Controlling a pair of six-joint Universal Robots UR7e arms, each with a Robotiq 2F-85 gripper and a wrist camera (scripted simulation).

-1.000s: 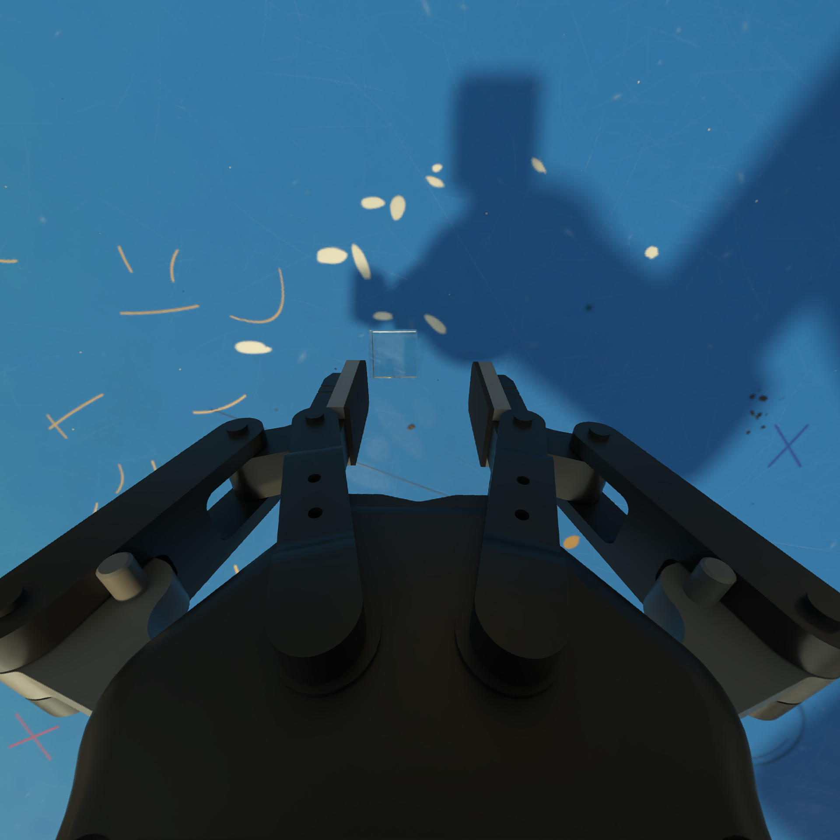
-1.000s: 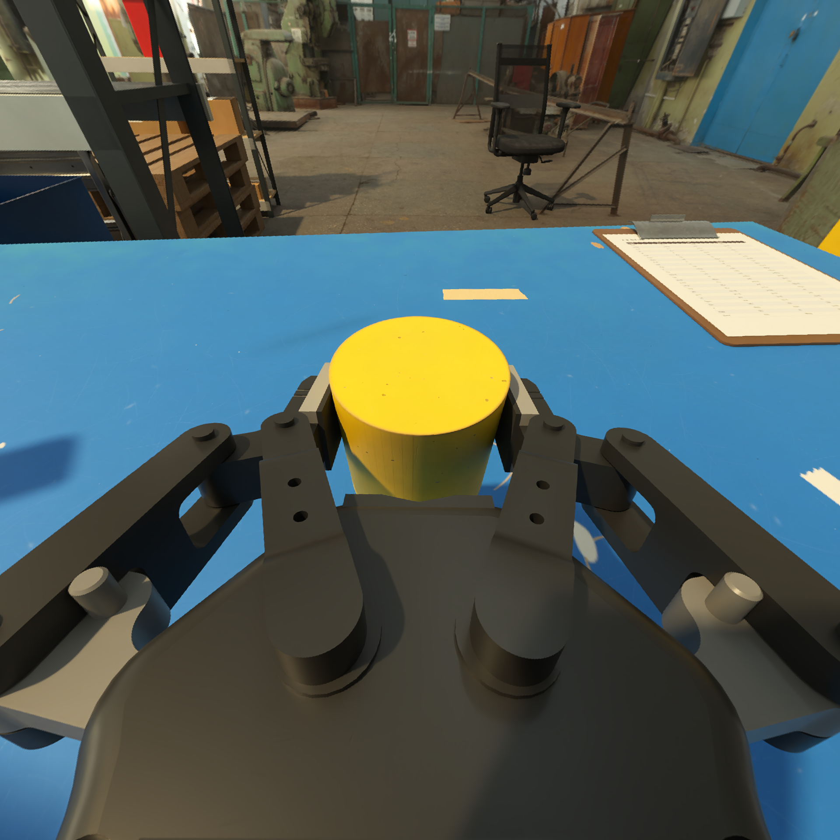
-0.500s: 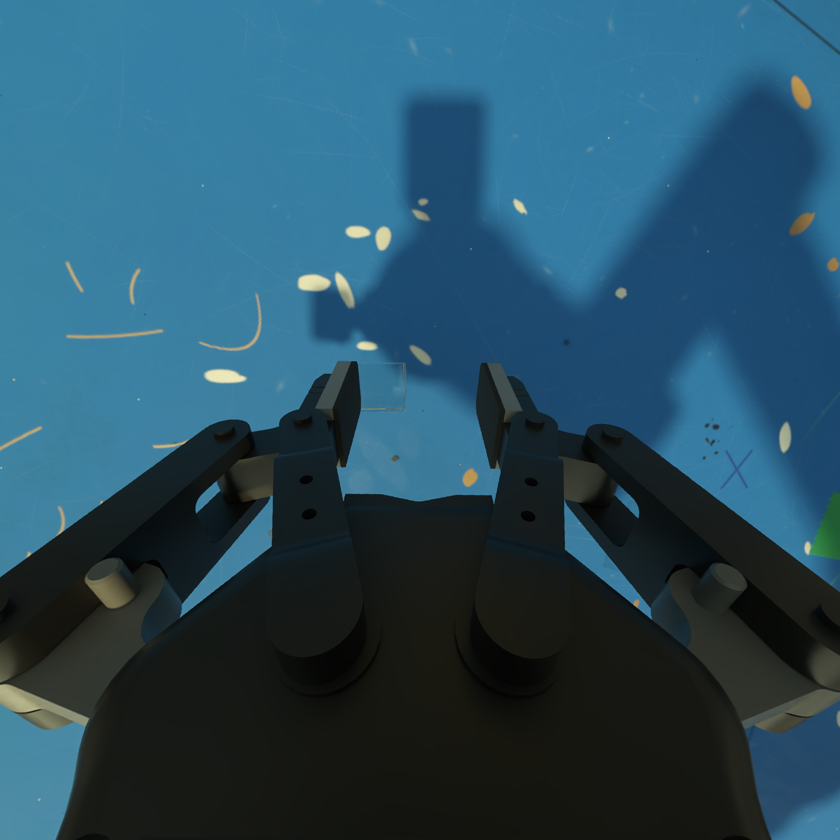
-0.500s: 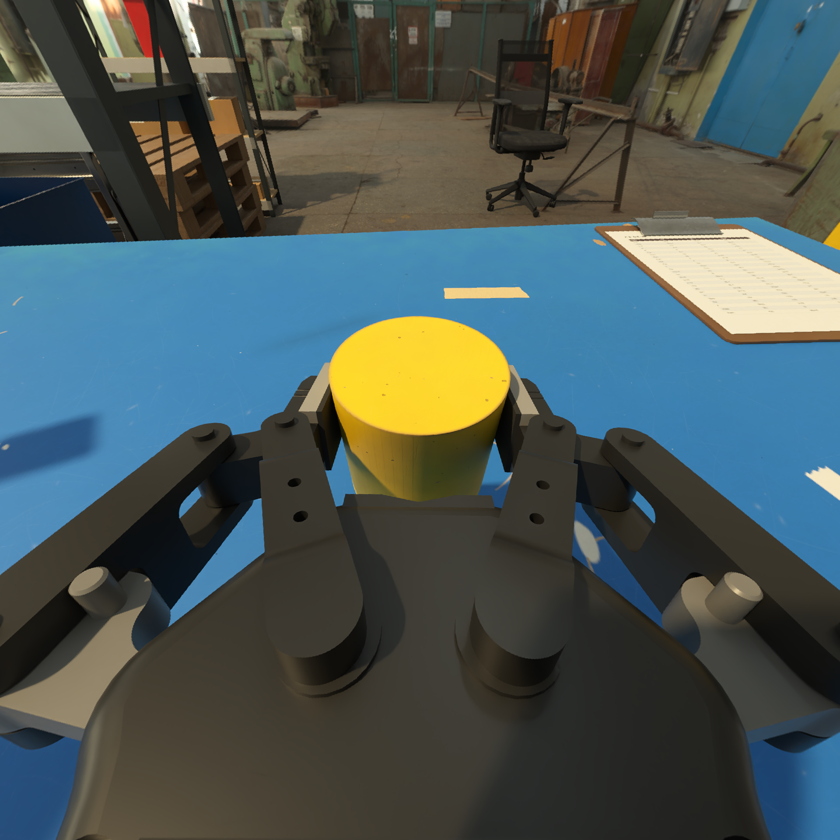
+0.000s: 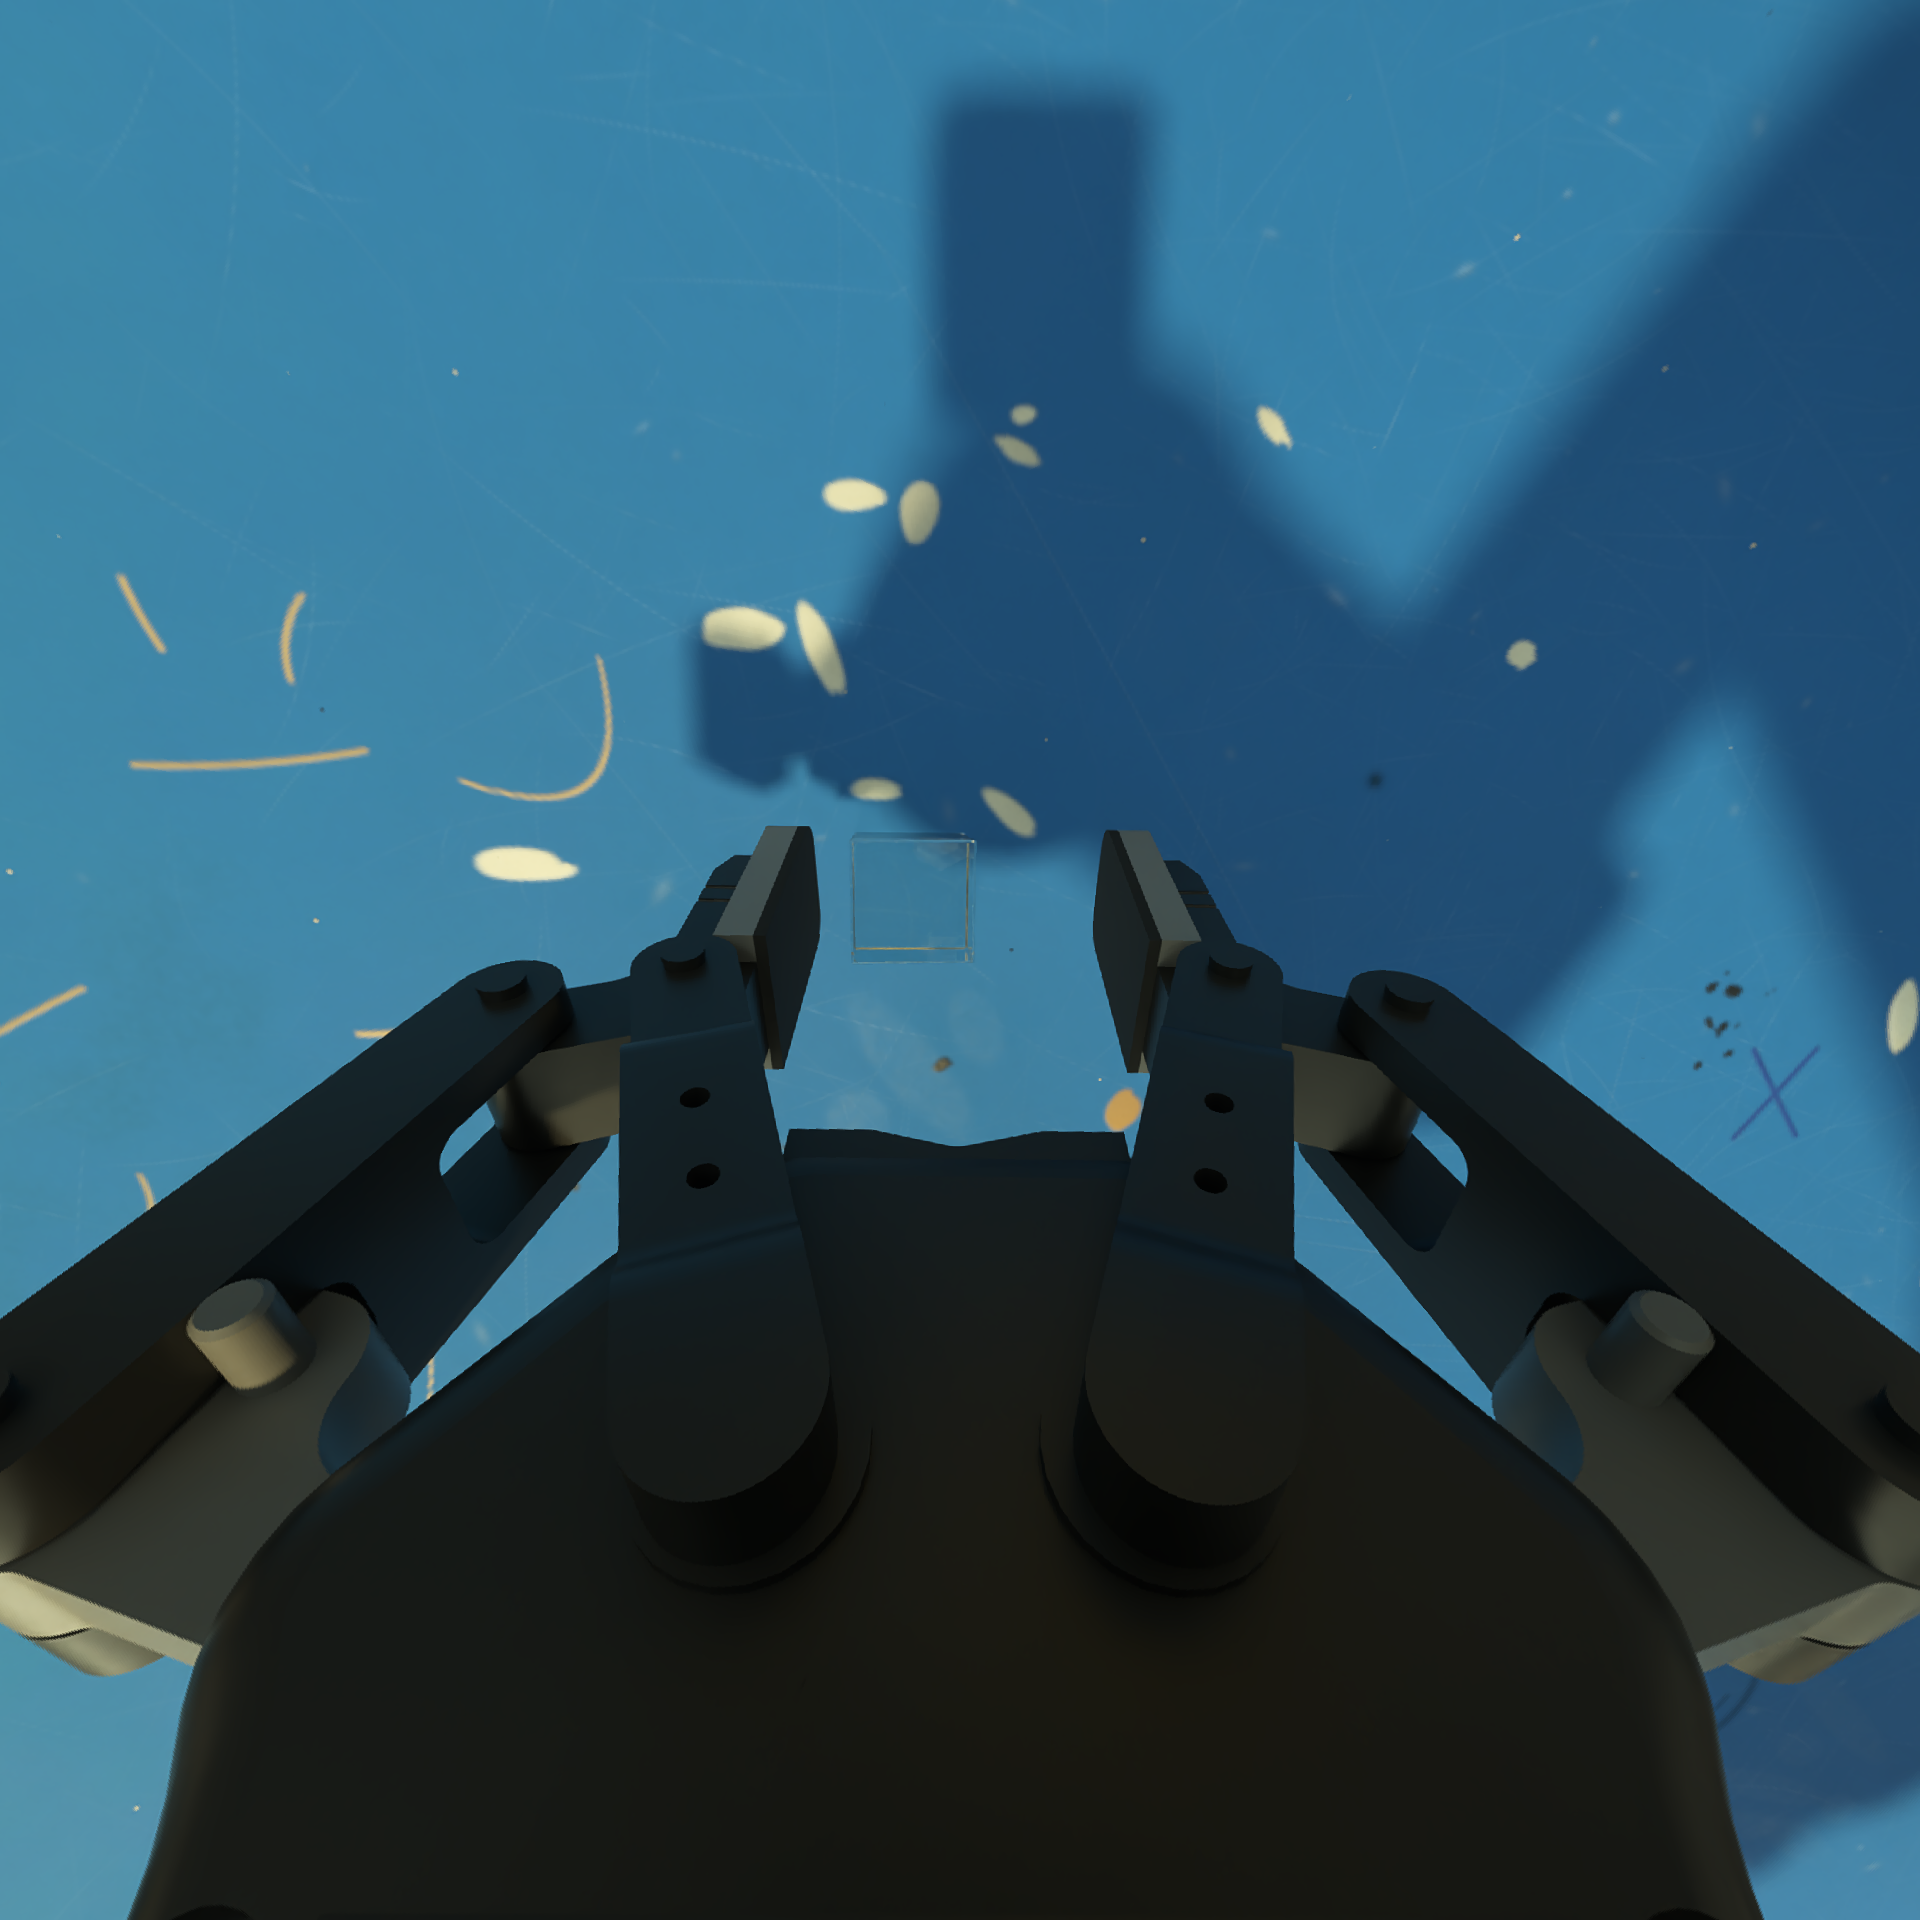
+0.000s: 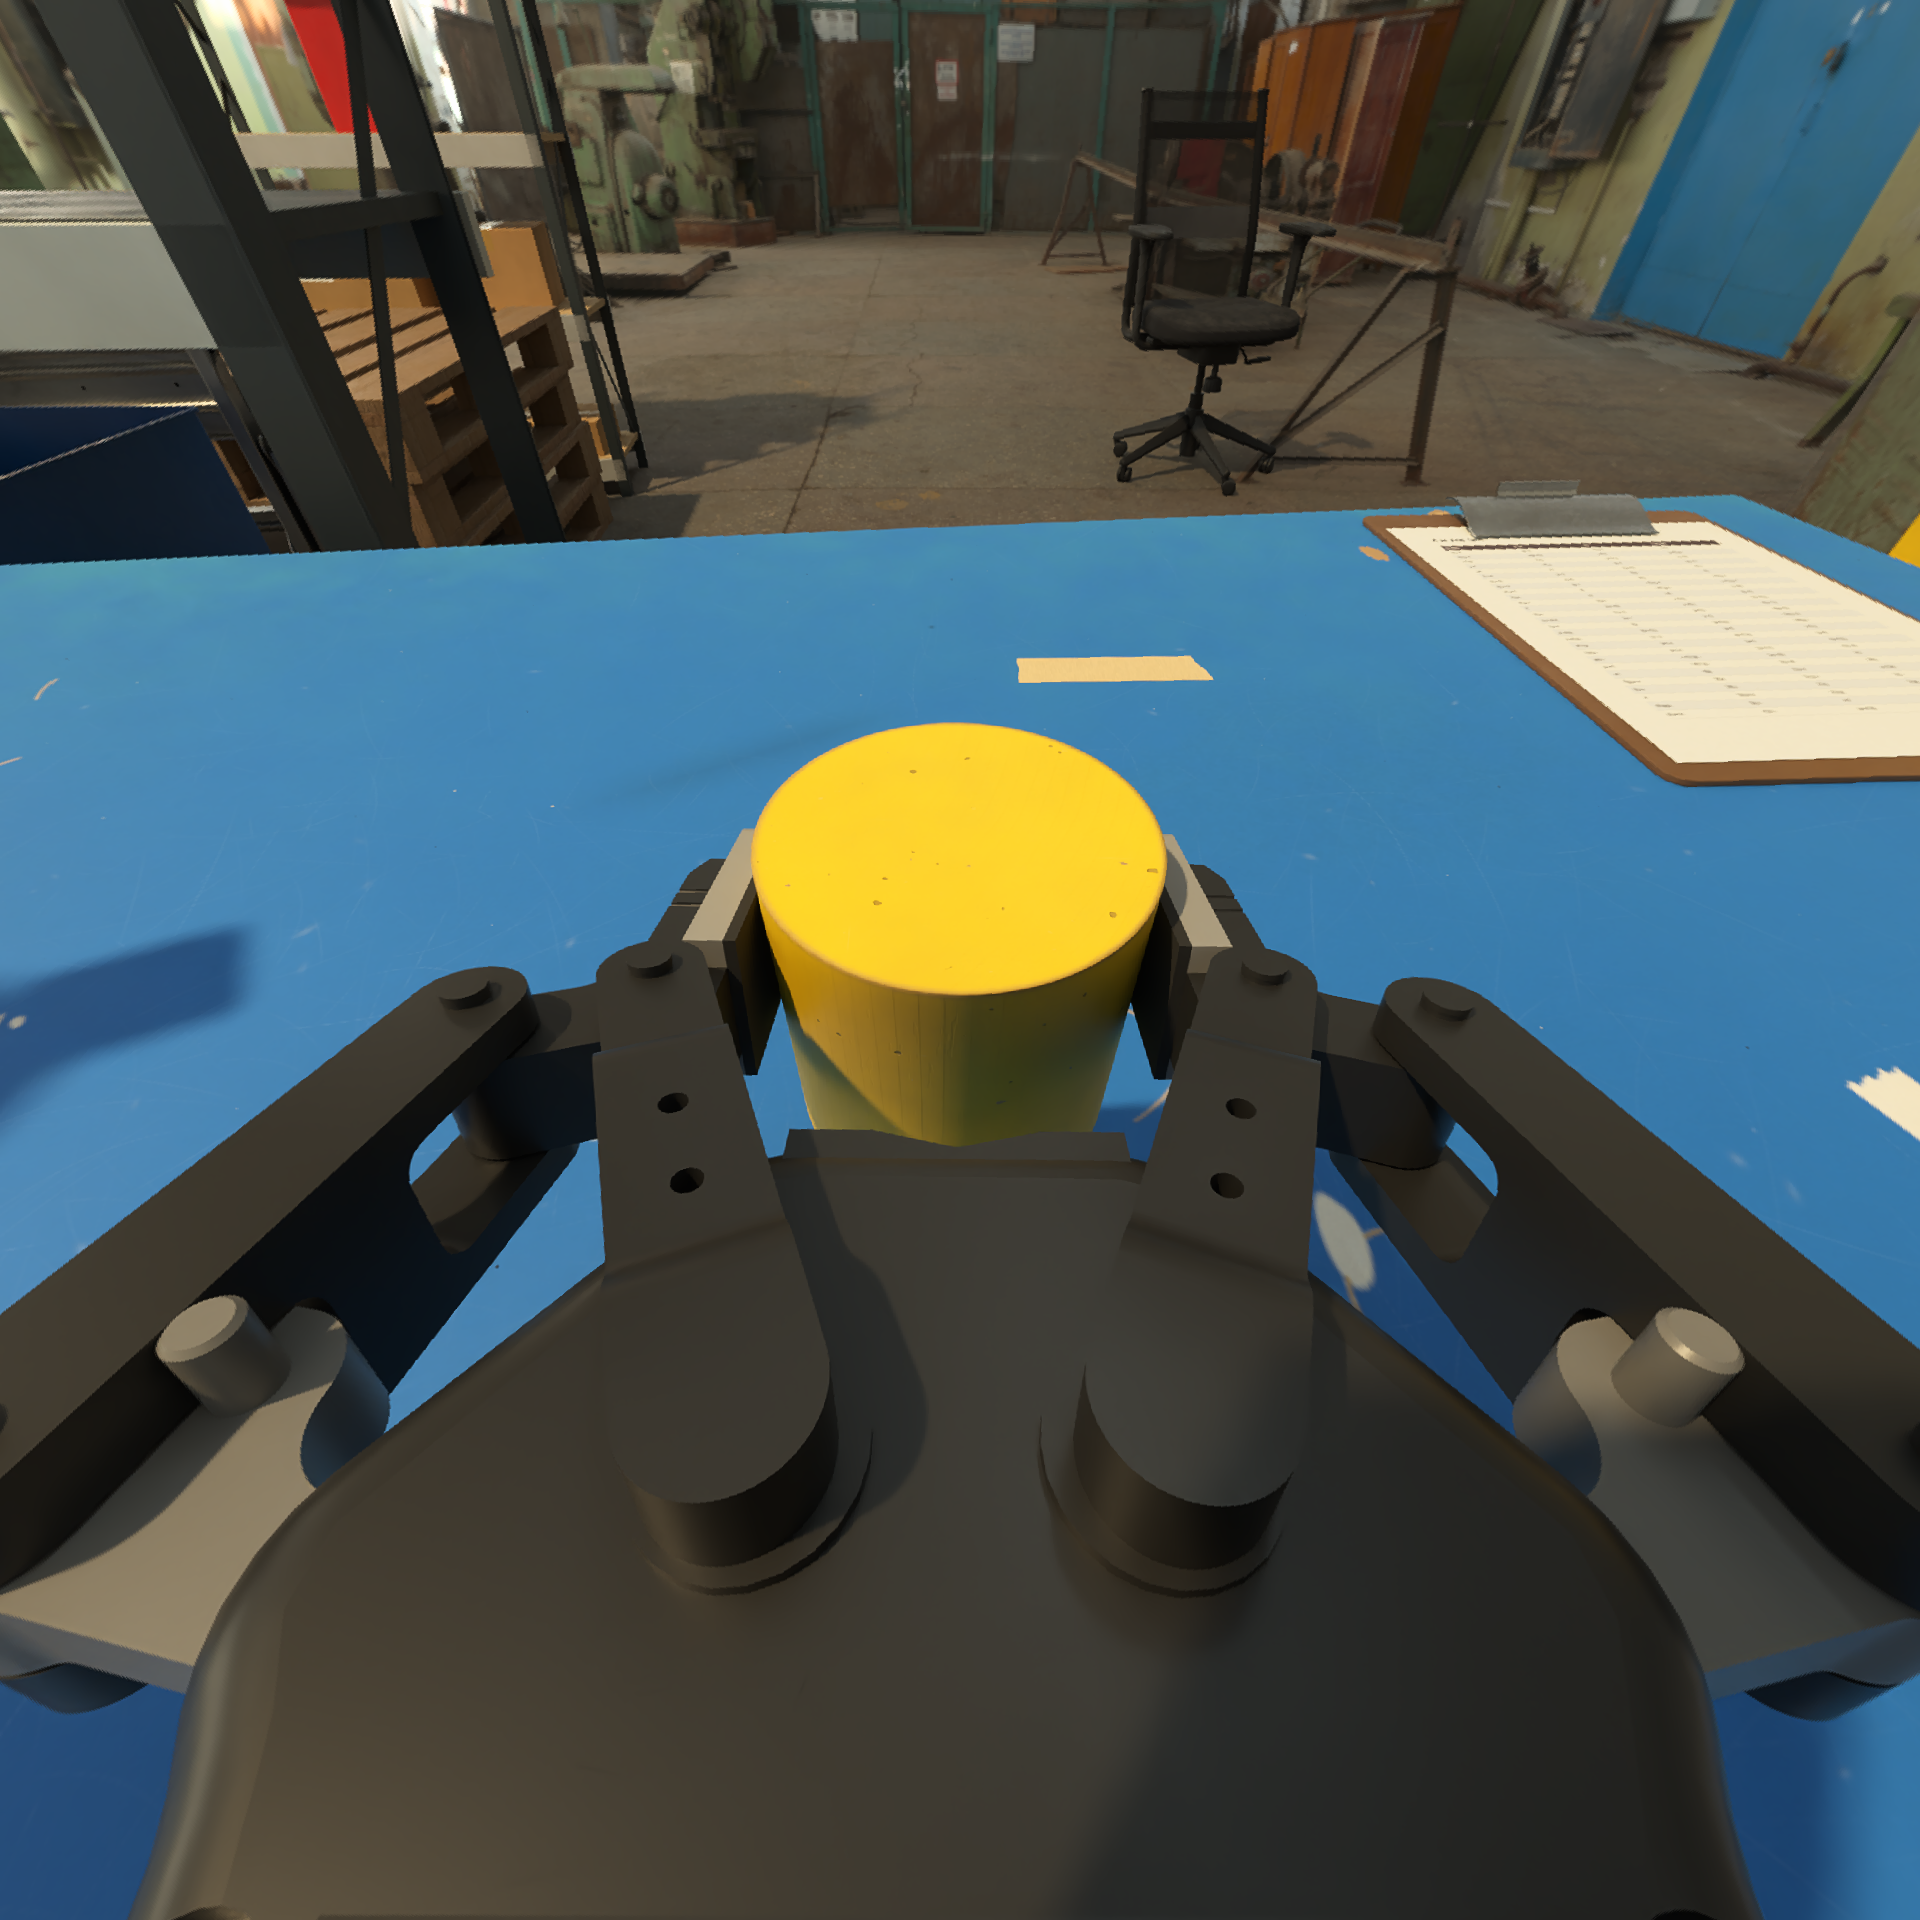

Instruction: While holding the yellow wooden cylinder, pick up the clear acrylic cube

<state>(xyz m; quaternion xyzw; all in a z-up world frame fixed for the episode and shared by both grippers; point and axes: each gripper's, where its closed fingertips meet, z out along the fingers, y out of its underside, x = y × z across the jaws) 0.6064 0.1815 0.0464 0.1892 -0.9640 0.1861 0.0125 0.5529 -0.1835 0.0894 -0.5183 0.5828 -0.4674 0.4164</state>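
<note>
The left gripper (image 5: pixel 956 894) points down at the blue table (image 5: pixel 416 312) with its two fingers spread apart and nothing between the pads. One clear acrylic cube (image 5: pixel 912 898) lies on the table in line with the gap, closer to the left pad (image 5: pixel 784 914) than to the right one, touching neither as far as the view shows. Around it the tabletop carries scattered marks: roughly a dozen pale oval flecks (image 5: pixel 743 629), several thin orange curved lines (image 5: pixel 249 762) to the left, one blue cross mark (image 5: pixel 1775 1091) to the right with a cluster of dark specks just above it. A broad dark shadow (image 5: pixel 1143 675) of the arm spreads across the far and right part of the surface.

The right gripper (image 6: pixel 956 914) is clenched on one yellow wooden cylinder (image 6: pixel 956 914), a pad pressed against each side, the cylinder upright with its flat round top showing. Beyond it, on the table, lies one tan strip of tape (image 6: pixel 1114 669), and far right one clipboard (image 6: pixel 1683 644) with a sheet of paper. Past the table edge stand one black office chair (image 6: pixel 1205 312), a stack of wooden pallets (image 6: pixel 457 416) and a dark metal frame (image 6: pixel 260 260) at the far left.
</note>
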